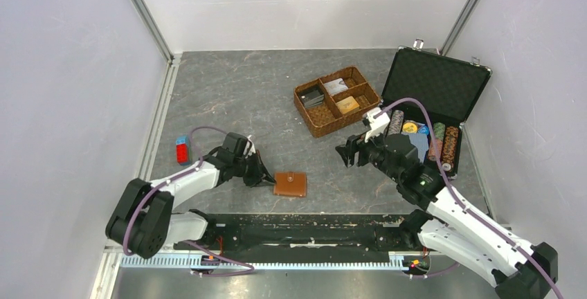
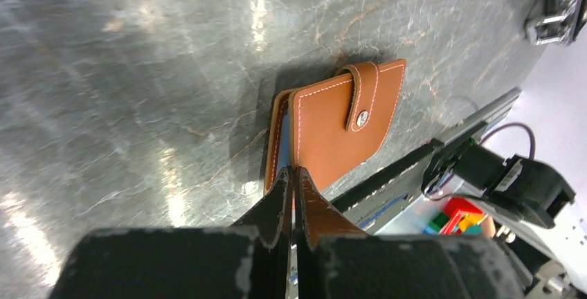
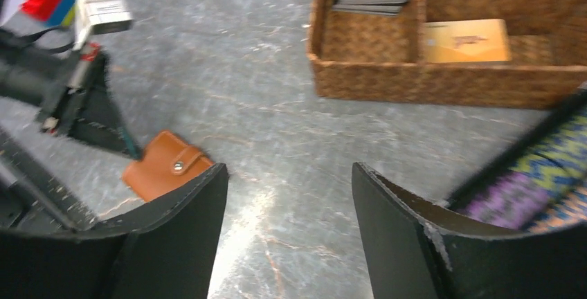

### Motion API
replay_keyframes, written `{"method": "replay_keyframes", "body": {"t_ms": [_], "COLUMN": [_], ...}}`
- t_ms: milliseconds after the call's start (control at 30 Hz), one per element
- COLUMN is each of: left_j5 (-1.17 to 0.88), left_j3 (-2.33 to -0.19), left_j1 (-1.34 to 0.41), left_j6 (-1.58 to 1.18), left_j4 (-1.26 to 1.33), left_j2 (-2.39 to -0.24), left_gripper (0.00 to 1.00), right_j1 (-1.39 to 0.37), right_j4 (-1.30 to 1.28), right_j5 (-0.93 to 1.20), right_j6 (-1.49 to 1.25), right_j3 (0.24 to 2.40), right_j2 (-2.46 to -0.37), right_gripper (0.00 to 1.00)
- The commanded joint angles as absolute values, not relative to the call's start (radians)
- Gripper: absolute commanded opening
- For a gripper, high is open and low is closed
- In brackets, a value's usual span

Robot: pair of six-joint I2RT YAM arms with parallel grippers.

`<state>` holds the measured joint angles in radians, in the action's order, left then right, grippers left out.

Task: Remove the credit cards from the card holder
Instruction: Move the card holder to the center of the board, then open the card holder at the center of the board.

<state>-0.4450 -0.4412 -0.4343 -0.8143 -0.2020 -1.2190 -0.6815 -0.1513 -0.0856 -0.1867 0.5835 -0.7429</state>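
Note:
The tan card holder (image 1: 290, 184) lies snapped shut on the grey table near the front edge, also in the left wrist view (image 2: 342, 122) and the right wrist view (image 3: 166, 173). My left gripper (image 1: 266, 180) is shut, its tips (image 2: 291, 171) pressed against the holder's left edge where blue sleeves show. Whether anything thin is pinched I cannot tell. My right gripper (image 1: 349, 152) hangs open (image 3: 289, 171) over bare table to the holder's right, holding nothing. A golden-orange credit card (image 1: 348, 104) lies flat in a basket compartment (image 3: 467, 41).
A woven brown basket (image 1: 304, 98) with compartments stands at the back centre. An open black case (image 1: 436, 84) with striped poker chips (image 1: 443, 140) is at the right. A red and blue block (image 1: 182, 150) lies at the left. White walls close in three sides.

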Motion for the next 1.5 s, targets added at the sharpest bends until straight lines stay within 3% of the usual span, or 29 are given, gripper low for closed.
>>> {"method": "replay_keyframes", "body": {"t_ms": [0,167,300,533,867,1467], "left_j5": [-0.557,-0.53,-0.456,-0.29,0.048,0.009], "left_j3": [-0.505,-0.579,-0.635,-0.734,-0.804,-0.738], "left_j1": [-0.482,-0.511,-0.512,-0.507,-0.503,-0.503], "left_j6": [-0.71,-0.675,-0.671,-0.658,-0.552,-0.608], "left_j4": [-0.162,-0.248,-0.316,-0.458,-0.686,-0.639], "left_j2": [-1.282,-1.313,-1.282,-1.184,-0.972,-0.922], "left_gripper": [0.02,0.06,0.28,0.5,0.59,0.64], "right_j1": [-0.685,-0.735,-0.838,-1.068,-1.166,-1.167], "right_j4": [0.048,0.133,0.186,0.264,0.419,0.533], "right_j5": [0.158,0.19,0.114,-0.05,-0.133,-0.103], "right_j6": [-0.171,-0.183,-0.131,0.048,0.126,0.209], "right_j3": [0.5,0.451,0.431,0.448,0.469,0.53], "right_j2": [-0.775,-0.849,-0.907,-1.062,-1.271,-1.475], "right_gripper": [0.66,0.61,0.6,0.58,0.54,0.51]}}
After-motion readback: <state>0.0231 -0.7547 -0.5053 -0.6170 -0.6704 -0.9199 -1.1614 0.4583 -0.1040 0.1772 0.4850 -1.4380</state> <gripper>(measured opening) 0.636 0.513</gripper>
